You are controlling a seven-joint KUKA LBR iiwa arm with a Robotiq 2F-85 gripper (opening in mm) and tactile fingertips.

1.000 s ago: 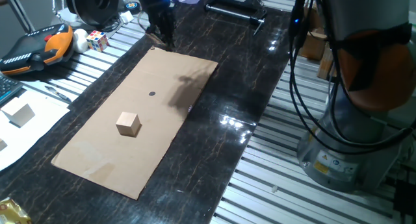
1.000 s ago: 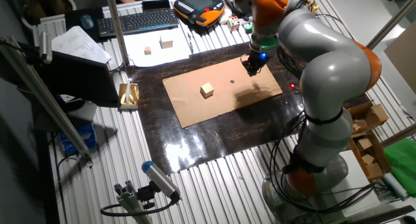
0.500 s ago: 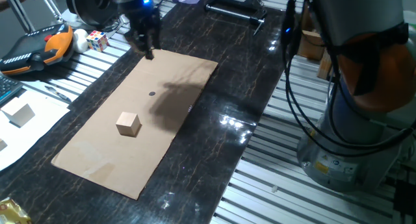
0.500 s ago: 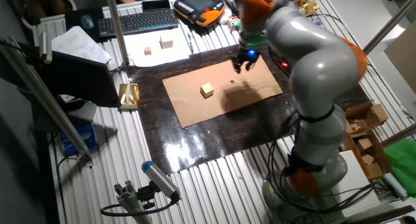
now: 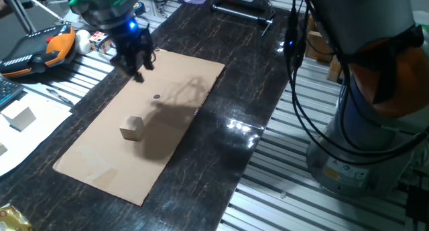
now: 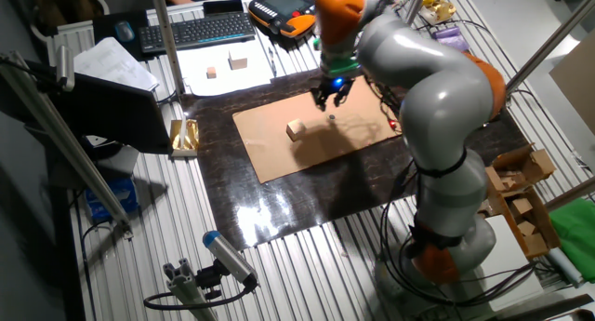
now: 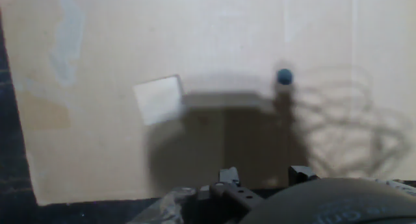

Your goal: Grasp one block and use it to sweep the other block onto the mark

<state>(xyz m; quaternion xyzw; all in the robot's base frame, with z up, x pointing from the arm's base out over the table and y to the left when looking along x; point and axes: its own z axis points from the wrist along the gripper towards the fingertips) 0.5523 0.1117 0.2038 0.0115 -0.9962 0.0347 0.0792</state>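
My hand view shows the block (image 7: 158, 99) ahead-left of the jaws, mark (image 7: 284, 76) ahead-right; I cannot tell their spread.

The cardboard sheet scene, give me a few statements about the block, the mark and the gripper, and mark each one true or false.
1. The small light-tan wooden cube lies on the brown cardboard sheet. True.
2. The gripper is holding the cube. False: it hangs in the air, apart from the cube.
3. The cube covers the small dark round mark. False: the mark lies bare, apart from the cube.
4. An orange and black handheld controller lies beside the black tabletop. True.
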